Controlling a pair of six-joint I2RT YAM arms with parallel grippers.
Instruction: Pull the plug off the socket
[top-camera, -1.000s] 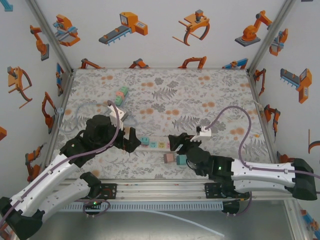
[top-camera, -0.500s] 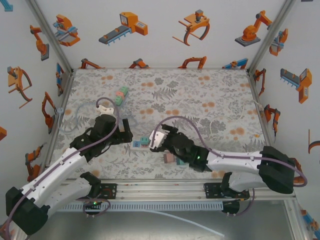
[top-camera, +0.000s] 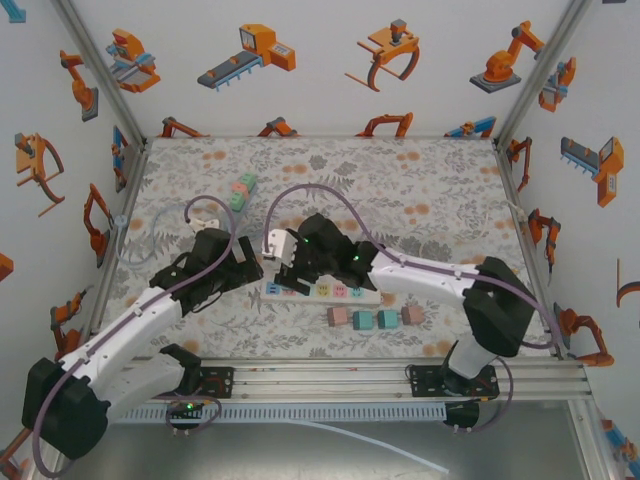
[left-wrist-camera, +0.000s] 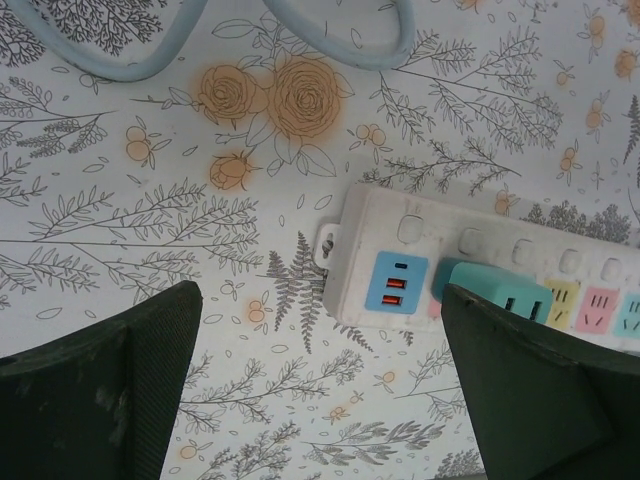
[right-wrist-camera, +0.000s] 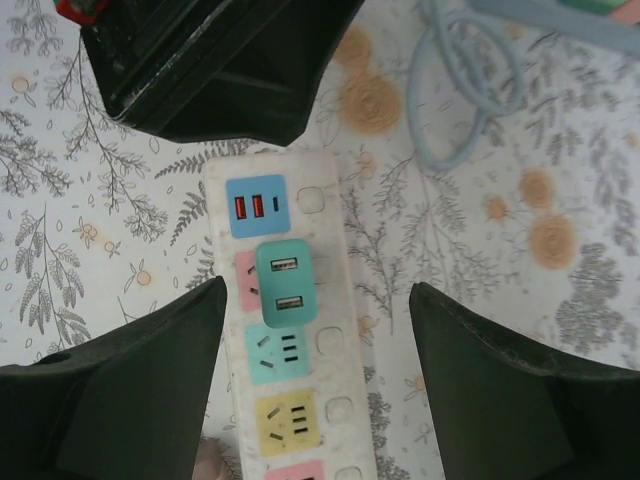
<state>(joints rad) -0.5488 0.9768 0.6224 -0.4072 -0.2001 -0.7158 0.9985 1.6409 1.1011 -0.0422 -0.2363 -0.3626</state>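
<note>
1. The plug, teal with two USB ports, is seated in the white power strip. It sits in the socket just beside the blue USB panel at the strip's left end.
2. Right jaws: apart, one on each long side of the strip. The plug lies between them, just ahead of their tips, untouched.
3. Left jaws: apart, at the strip's left end. Neither one touches the plug.
4. The left arm reaches in from the near left. The right arm stretches leftward across the middle of the surface.
5. The floral surface carries the strip at centre, a row of small blocks just near of it, and more blocks far left. The walls bear orange robot drawings.
6. The wrist views resolve the socket colours and a pale blue cable. The top view gives the layout.
</note>
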